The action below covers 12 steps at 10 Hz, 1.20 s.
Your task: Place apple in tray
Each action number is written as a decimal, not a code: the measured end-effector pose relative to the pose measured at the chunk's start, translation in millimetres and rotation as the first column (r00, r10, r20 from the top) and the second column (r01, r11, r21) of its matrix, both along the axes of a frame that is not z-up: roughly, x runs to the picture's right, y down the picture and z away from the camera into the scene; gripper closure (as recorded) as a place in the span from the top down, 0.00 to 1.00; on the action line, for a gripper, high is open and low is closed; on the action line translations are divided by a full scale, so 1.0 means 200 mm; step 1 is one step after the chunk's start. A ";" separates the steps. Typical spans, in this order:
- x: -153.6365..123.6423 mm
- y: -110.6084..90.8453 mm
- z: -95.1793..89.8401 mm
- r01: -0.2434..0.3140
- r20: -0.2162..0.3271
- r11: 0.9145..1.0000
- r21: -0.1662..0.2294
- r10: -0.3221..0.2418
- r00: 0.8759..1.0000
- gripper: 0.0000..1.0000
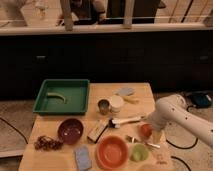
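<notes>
Gripper (150, 125) on the white arm, lower right of frame, low over the apple (145, 132), seemingly touching it, grasp cannot be told, apple on the table (137, 100) right of centre, green tray (60, 111) upper left, well apart

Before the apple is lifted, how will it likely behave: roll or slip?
The apple is round, so it would probably roll if nudged. It seems smooth, so it may slip. The gripper is right at it.

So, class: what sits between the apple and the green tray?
The gripper is at the apple. Toward the tray, a white utensil, a metal cup and a white cup stand between.
</notes>
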<state>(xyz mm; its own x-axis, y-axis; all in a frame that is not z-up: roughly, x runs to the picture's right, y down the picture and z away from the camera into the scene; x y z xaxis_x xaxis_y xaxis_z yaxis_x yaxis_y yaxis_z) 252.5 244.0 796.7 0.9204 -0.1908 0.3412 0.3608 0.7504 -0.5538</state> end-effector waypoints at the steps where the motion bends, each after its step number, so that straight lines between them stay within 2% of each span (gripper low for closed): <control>1: 0.00 0.00 0.00 0.004 0.003 1.000 0.001 -0.004 1.000 0.80; 12: 0.00 0.02 0.04 0.061 0.038 0.998 0.025 -0.062 0.997 0.80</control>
<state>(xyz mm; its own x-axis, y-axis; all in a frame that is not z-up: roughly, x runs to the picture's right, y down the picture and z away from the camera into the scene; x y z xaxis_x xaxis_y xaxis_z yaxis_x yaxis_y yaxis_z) 252.3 248.9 804.6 0.8928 -0.2552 0.3711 0.4276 0.7388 -0.5208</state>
